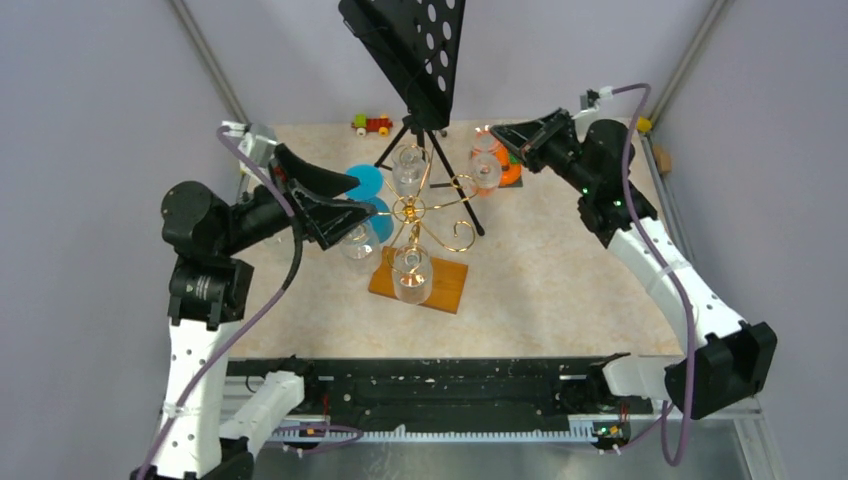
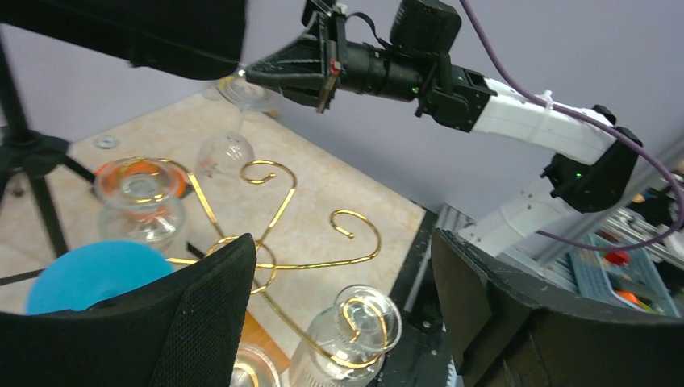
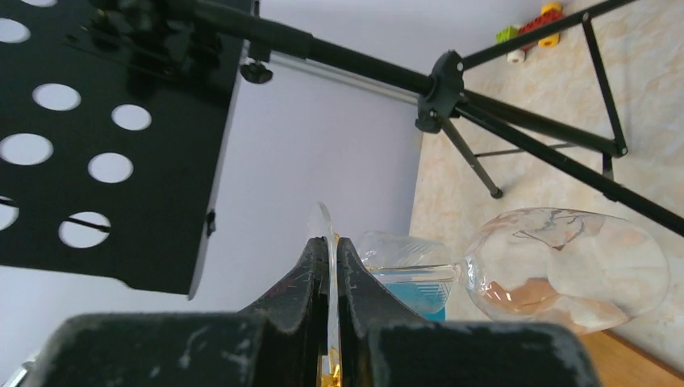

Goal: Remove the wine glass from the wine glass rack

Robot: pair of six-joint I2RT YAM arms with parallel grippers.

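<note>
The gold wire wine glass rack stands on its orange-brown wooden base mid-table. Clear wine glasses hang upside down on it at the back, the left and the front. My right gripper is shut on the foot of another wine glass at the rack's right arm. Its bowl hangs down. Gold wire shows low between the fingers. My left gripper is open and empty at the rack's left. A hanging glass foot lies below its fingers.
A black perforated music stand on a tripod overhangs the rack from behind. A blue round object sits behind the left gripper. An orange object lies under the right gripper. A toy train is at the back.
</note>
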